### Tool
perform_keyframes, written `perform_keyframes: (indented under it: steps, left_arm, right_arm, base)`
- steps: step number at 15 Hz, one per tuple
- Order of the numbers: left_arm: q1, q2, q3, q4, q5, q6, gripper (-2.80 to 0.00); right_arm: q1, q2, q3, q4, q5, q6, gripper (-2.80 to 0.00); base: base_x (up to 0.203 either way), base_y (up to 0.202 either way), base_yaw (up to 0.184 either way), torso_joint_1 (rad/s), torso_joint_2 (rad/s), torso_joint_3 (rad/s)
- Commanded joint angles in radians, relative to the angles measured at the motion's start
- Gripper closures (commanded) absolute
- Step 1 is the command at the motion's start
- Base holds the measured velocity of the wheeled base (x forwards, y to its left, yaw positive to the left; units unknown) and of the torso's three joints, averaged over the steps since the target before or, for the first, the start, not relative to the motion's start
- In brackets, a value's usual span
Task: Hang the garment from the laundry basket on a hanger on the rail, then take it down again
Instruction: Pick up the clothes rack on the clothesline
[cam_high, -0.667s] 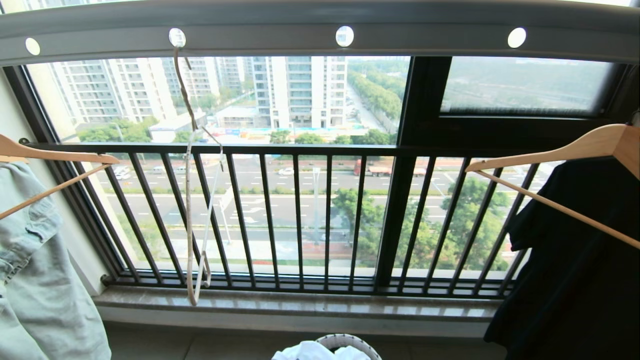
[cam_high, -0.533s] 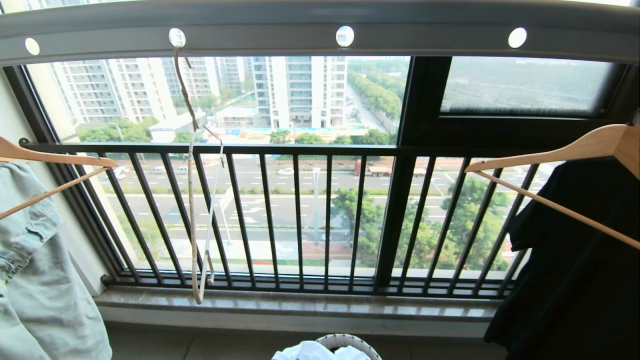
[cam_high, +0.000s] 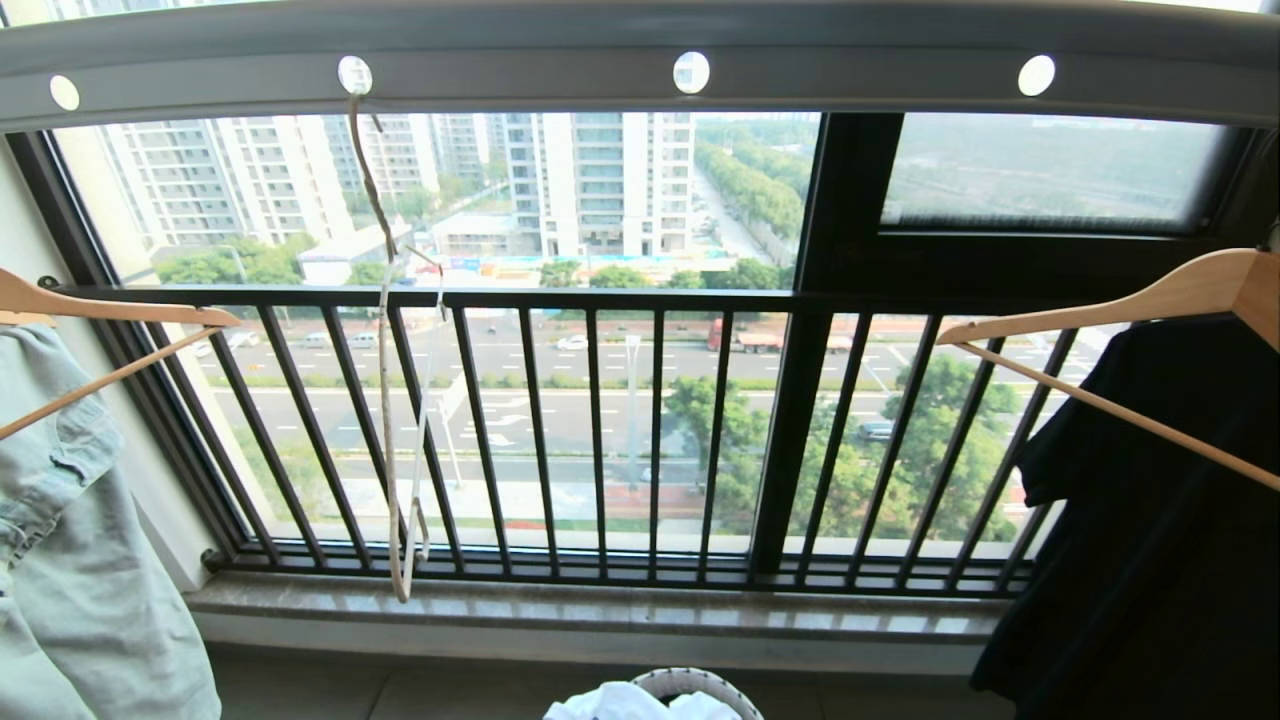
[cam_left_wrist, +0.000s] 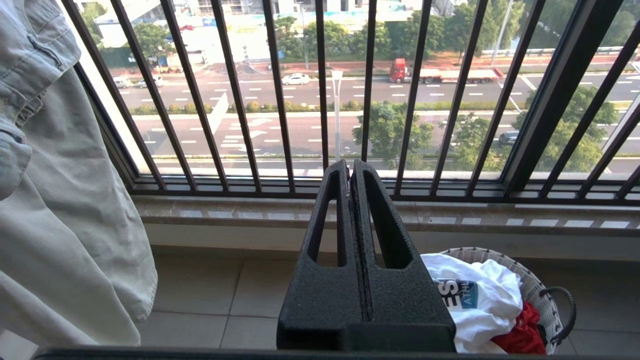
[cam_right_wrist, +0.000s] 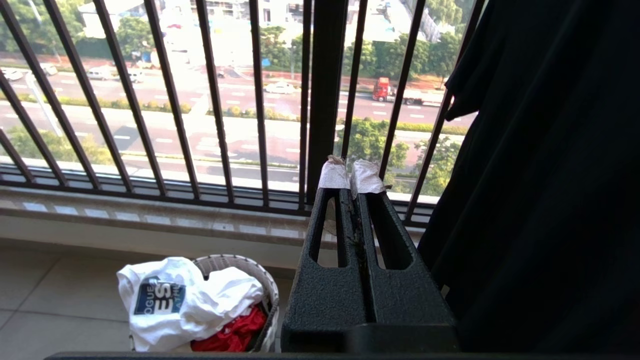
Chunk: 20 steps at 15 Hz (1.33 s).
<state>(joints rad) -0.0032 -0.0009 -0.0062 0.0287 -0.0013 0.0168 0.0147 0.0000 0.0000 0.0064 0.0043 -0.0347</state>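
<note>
White short-sleeved T-shirt with the dark blue shield logo (cam_right_wrist: 172, 295) lies crumpled on top of the small round white woven laundry basket (cam_right_wrist: 265, 280) with dark loop handles, heaped over the rim with the logo facing up, so it offers loose folds to pinch. Something red (cam_right_wrist: 232, 332) sits under it in the basket; I cannot tell what it is from these folds. The basket stands on the tiled floor, near me and just this side of the stone window sill (cam_high: 600, 610).

My left gripper (cam_left_wrist: 351, 167) has its fingers pressed together and holds nothing, poised above and to the left of the basket. My right gripper (cam_right_wrist: 350, 170) is likewise closed and empty (its fingertips are wrapped in white tape, presumably for grip on cloth), to the basket's right, close beside the black garment (cam_high: 1130, 520) on its thick wooden hanger (cam_high: 1150, 300).

Overhead, the wide grey metal rail (cam_high: 520, 70) with round holes spans the window. From one hole on the left hangs the thin cream-white wire hanger (cam_high: 385, 400), bare and edge-on to me, waiting for the shirt. The pale green-grey garment (cam_high: 70, 560) hangs at far left. I judge the task unstarted: the first job is reaching down for the shirt.
</note>
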Motion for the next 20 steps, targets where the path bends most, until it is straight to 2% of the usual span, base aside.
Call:
perform_keyframes:
  steps: [1,15,18,20]
  left_arm:
    - [0.000,0.001,0.000,0.000,0.000,0.000,0.00]
    - [0.000,0.001,0.002,-0.003,0.003,0.003,0.00]
    - [0.000,0.008,-0.083,0.003,-0.003,-0.005,0.00]
    - [0.000,0.096,-0.147,0.005,-0.009,-0.006,0.00]
  right_arm:
    - [0.001,0.000,0.000,0.000,0.000,-0.001,0.00]
    - [0.001,0.000,0.000,0.000,0.000,-0.001,0.00]
    - [0.001,0.001,0.000,0.000,0.000,-0.001,0.00]
    - [0.001,0.000,0.000,0.000,0.000,-0.001,0.00]
  base:
    - [0.000,0.000,0.000,0.000,0.00,0.000]
    - [0.000,0.000,0.000,0.000,0.00,0.000]
    - [0.000,0.000,0.000,0.000,0.00,0.000]
    - [0.000,0.000,0.000,0.000,0.00,0.000]
